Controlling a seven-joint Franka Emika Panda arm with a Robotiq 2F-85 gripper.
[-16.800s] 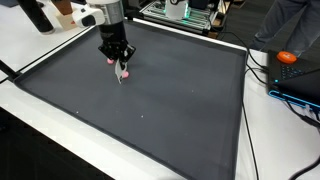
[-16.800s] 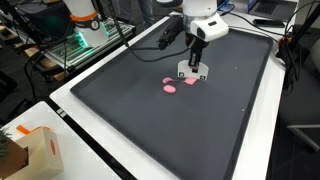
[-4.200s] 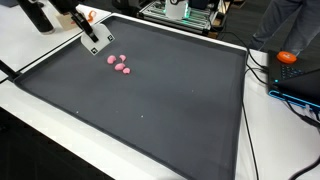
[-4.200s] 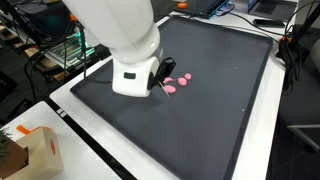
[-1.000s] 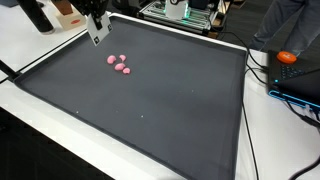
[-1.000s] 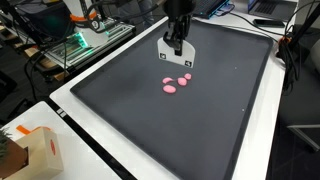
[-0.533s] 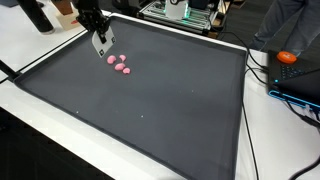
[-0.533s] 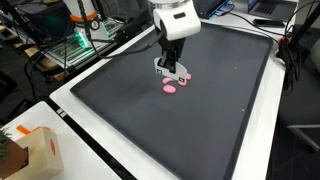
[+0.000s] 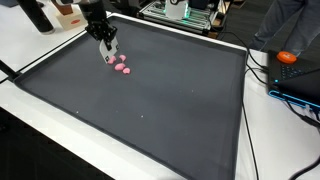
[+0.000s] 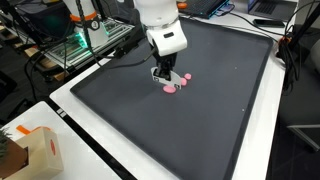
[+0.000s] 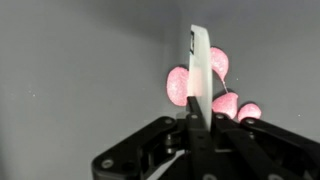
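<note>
Several small pink pieces (image 9: 121, 67) lie close together on the black mat (image 9: 160, 110), near its far corner; they show in both exterior views and as pink pieces (image 10: 171, 88) on the mat (image 10: 200, 120). My gripper (image 9: 107, 48) hangs low right beside them, shut on a thin white flat piece (image 11: 198, 60) that points down at the mat. In the wrist view the gripper (image 11: 198, 120) holds this white piece edge-on, with its tip among the pink pieces (image 11: 178, 85). From the opposite side the gripper (image 10: 165, 75) covers part of the cluster.
The mat lies on a white table (image 9: 40, 125). An orange object (image 9: 287, 57) and cables lie past the mat's side edge. A cardboard box (image 10: 25, 150) stands at a table corner. A rack with electronics (image 10: 85, 40) stands behind the arm.
In the last second the gripper, still holding the white piece, has come down from above the mat's edge to the pink pieces. The pieces have not visibly moved.
</note>
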